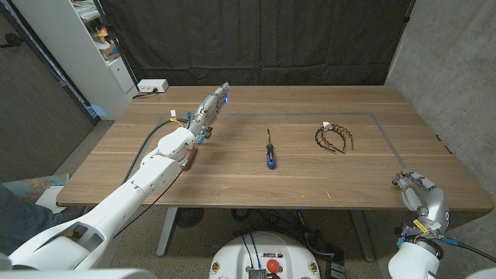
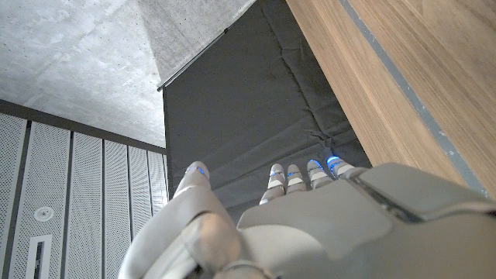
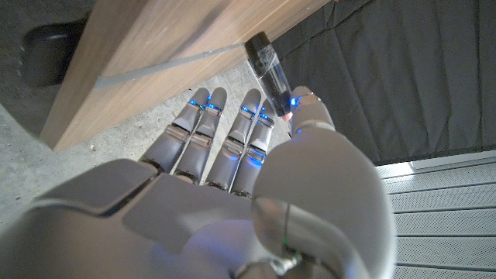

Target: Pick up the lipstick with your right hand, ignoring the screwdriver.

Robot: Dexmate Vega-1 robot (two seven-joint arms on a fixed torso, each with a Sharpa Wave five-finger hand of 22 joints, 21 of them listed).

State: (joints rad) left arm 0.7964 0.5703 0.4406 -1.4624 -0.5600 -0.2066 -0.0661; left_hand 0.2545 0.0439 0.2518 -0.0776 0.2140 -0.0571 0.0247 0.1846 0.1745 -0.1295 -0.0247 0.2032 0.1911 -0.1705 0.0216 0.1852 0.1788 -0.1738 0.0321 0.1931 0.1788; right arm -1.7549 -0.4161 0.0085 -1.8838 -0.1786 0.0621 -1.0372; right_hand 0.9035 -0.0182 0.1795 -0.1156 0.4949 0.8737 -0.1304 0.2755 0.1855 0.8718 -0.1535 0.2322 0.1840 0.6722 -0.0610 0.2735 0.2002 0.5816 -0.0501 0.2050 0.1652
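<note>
Right hand (image 3: 232, 186) pinching lipstick (image 3: 271, 70), tip showing beside thumb; left hand (image 1: 208, 112) upper left, fingers straight, empty; screwdriver (image 1: 270, 150) centre.

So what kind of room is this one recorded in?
Probably a lab or test room: a wooden table marked with tape, a black curtain behind it, bare concrete walls.

You're working at a wooden table (image 1: 310, 178) with a taped rectangle outline marked on its top. A black curtain (image 1: 256, 39) hangs across the far side, just behind the table. To your right stands a bare concrete wall (image 1: 449, 70). At far left there's a white shelf unit (image 1: 101, 46) holding small items, and a white power strip (image 1: 152, 86) sits on the table's far left corner.
</note>
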